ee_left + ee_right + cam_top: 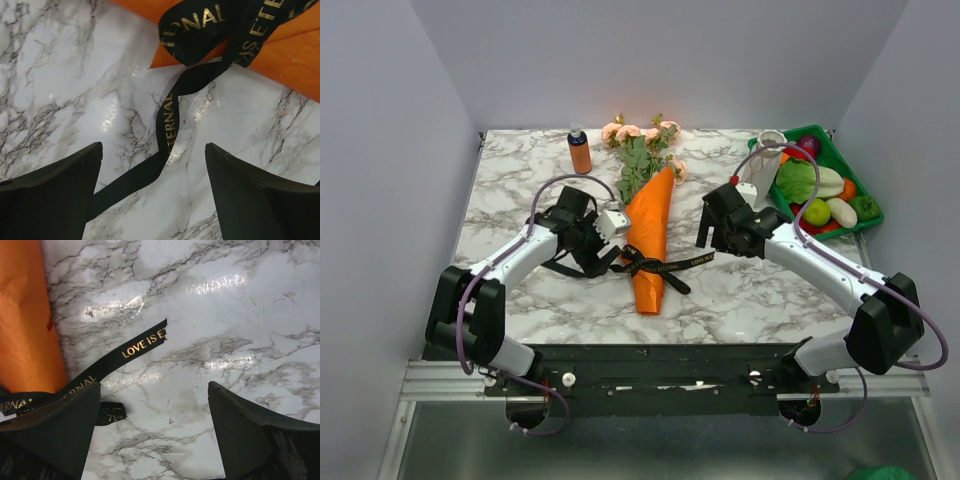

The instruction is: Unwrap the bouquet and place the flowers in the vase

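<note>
The bouquet (650,225) lies flat at the middle of the marble worktop (520,180), wrapped. Its orange paper sheet (651,240) forms a cone with the narrow end toward the near edge. The flowers (638,133), pale pink rose heads above green leaves, fan out from the cone's wide end toward the far edge. A black gold-lettered ribbon (655,265) is tied around the lower part of the cone, and its tails trail onto the marble on both sides.

The left gripper (598,258) hangs just left of the knot with its fingers spread wide and grasping nothing. In the left wrist view one ribbon tail (167,125) runs across the worktop between the two fingers (60,190). The right gripper (708,236) hangs to the right of the cone, also released. In its wrist view the other tail (142,342) ends on bare marble ahead of the fingers (250,425).

The vase (767,160) stands upright near the far right corner, well apart from the bouquet and just beside a green tray (854,176) of vegetables. An orange bottle (580,150) stands near the far edge, left of the rose heads.
</note>
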